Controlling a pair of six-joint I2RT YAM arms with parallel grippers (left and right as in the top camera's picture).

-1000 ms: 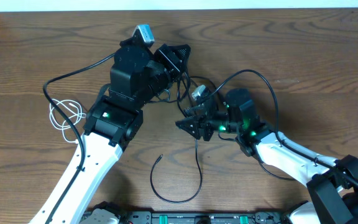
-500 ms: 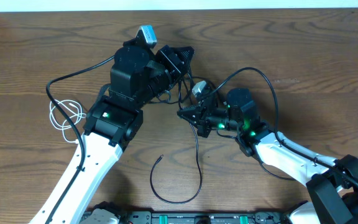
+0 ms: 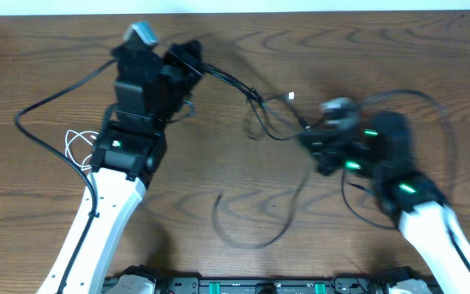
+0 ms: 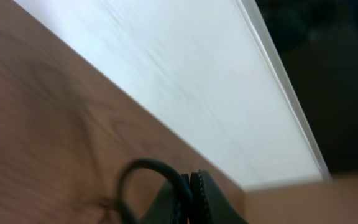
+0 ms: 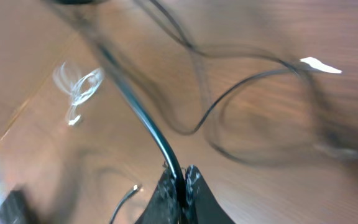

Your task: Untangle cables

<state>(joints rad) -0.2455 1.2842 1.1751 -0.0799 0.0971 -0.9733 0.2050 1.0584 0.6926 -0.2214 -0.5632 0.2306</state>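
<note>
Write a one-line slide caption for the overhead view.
Left fingers and right fingers hold the black cables stretched between them over the table; the white cable lies coiled beside the left arm.

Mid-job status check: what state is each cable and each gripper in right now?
Thin black cables: strung between the grippers, looped mid-span, one tail slack on the wooden table.
Thin white cable: coiled loose, ungripped.
Left gripper: shut on thin black cables.
Right gripper: shut on thin black cables.

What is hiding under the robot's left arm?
Loops of the white cable peek out beside the left arm. Whether more of it lies underneath cannot be seen, because the arm covers that spot.
</note>
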